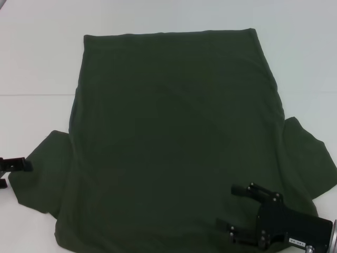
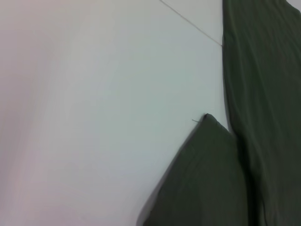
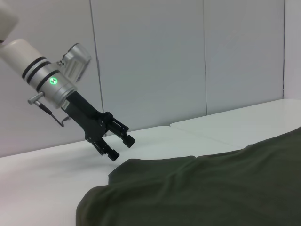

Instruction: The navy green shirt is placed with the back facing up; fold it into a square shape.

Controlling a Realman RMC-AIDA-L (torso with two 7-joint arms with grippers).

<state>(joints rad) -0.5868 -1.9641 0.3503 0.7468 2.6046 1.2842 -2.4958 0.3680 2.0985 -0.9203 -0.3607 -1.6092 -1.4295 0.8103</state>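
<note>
Right claw [image 1: 236, 210] sits at roughly 5 o'clock of the head view, above the near right part of the navy green shirt [image 1: 174, 142]. Its two fingers stand apart, with dark cloth visible between them; whether the tips touch the fabric cannot be told. Its body is cut off by the near edge of the view.

Left claw [image 3: 120, 145] is at 9 o'clock in the head view, just beside the left sleeve [image 1: 42, 174]. The right wrist view shows it tilted down toward the worktop [image 1: 37, 63], fingers apart, gripping nothing, tips just above the surface and close to the sleeve edge.

Shirt position: spread flat, plain side up, across the centre of the worktop. One straight edge lies at 12 o'clock; both sleeves spread outward at 8 and 4 o'clock. The right sleeve [image 1: 310, 163] reaches the picture edge.

Open room: bare white worktop from 9 through 12 to 3 o'clock.

Hidden: the near shirt edge at 6 o'clock is cut off, partly behind the right claw.
</note>
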